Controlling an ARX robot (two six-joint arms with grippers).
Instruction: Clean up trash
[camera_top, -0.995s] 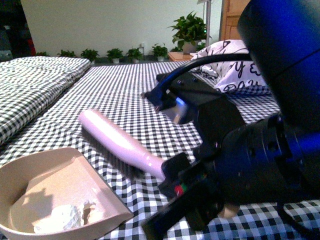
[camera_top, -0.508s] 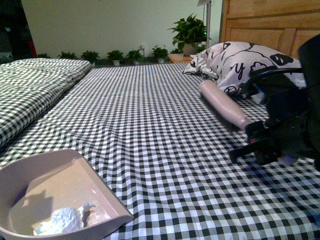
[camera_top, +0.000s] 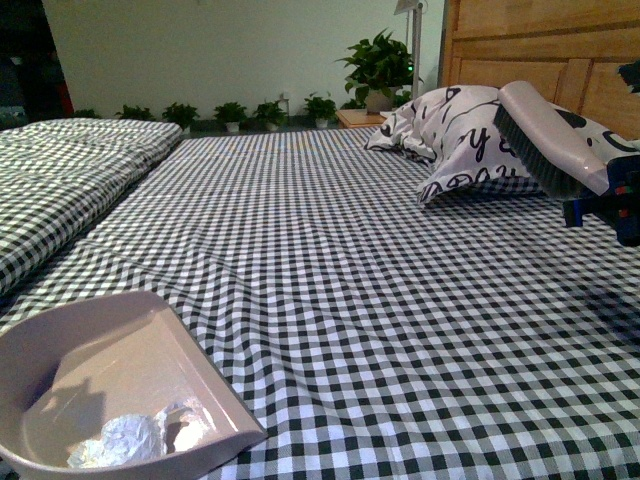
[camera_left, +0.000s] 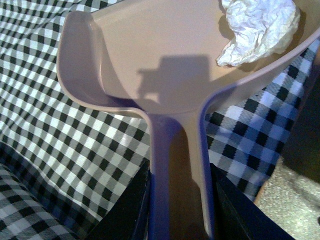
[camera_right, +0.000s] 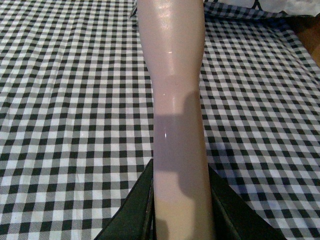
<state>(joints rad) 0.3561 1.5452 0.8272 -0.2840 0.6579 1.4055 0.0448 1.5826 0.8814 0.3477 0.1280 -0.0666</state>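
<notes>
A beige dustpan (camera_top: 110, 375) sat at seven o'clock on a black-and-white checked bedspread (camera_top: 330, 260), holding a crumpled white wad (camera_top: 130, 440). At two o'clock, a brush (camera_top: 548, 135) hung before a printed pillow (camera_top: 460, 140).

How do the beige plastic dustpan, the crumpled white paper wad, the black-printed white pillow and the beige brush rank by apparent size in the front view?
1. beige plastic dustpan, though nearness inflates it
2. black-printed white pillow
3. beige brush
4. crumpled white paper wad
</notes>
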